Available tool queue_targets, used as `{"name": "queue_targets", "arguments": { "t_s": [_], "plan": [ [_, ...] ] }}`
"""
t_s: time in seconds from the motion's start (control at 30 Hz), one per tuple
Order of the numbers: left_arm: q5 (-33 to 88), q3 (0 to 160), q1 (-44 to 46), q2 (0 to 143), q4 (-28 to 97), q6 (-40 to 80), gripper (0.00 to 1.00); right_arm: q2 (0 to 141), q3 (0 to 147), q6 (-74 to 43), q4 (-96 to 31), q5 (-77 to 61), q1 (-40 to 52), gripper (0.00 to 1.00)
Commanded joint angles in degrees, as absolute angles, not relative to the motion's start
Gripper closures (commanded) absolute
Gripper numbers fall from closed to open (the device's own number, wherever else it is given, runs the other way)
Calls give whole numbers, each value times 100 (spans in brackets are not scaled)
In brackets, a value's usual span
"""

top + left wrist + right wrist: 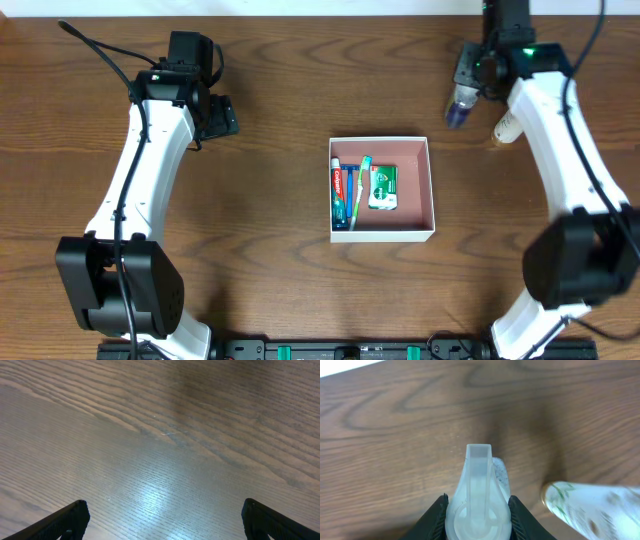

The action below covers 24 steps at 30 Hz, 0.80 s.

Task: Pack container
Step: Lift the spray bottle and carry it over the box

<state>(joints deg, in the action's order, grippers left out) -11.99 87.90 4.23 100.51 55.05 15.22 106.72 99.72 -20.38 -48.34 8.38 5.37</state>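
The container (432, 190), a shallow white-walled box with a pinkish-brown inside, sits mid-table. In it lie a red toothpaste tube (339, 192), a teal toothbrush (360, 190) and a green-and-white packet (382, 187). My right gripper (472, 82) is at the far right, shut on a clear spray bottle (458, 108) with a bluish lower end. In the right wrist view the bottle's clear spray head (479, 475) fills the right gripper (477, 506), both fingers pressed against it. My left gripper (216, 115) hangs open over bare wood at the far left; the left wrist view shows this left gripper (165, 515) holding nothing.
A white bottle with a green leaf print (507, 127) lies on the table just right of the held spray bottle, and its end (592, 510) shows close to the right finger. The wooden table (270, 90) ends in a pale strip at its far edge (345, 366).
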Motion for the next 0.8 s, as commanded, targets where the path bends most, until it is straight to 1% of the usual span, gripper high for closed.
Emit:
{"name": "queue_targets", "arguments": {
  "t_s": [0.0, 0.2, 0.47, 0.63, 0.77],
  "plan": [
    [-1201, 8899, 403, 9996, 5507, 1577, 2, 9922, 10313, -2010, -4967, 703, 495, 94],
    [-1201, 8899, 403, 9996, 5507, 1577, 2, 9251, 10313, -2012, -5487, 384, 572, 95],
    [-1201, 8899, 403, 9996, 5507, 1577, 2, 8403, 10313, -2012, -6499, 200, 845, 93],
    [-1201, 8899, 403, 9996, 5507, 1577, 2, 8267, 10313, -2012, -7017, -156, 1100, 93],
    [-1201, 8899, 403, 9996, 5507, 1577, 2, 8296, 10302, -2014, -7210, -156, 1328, 93]
  ]
}}
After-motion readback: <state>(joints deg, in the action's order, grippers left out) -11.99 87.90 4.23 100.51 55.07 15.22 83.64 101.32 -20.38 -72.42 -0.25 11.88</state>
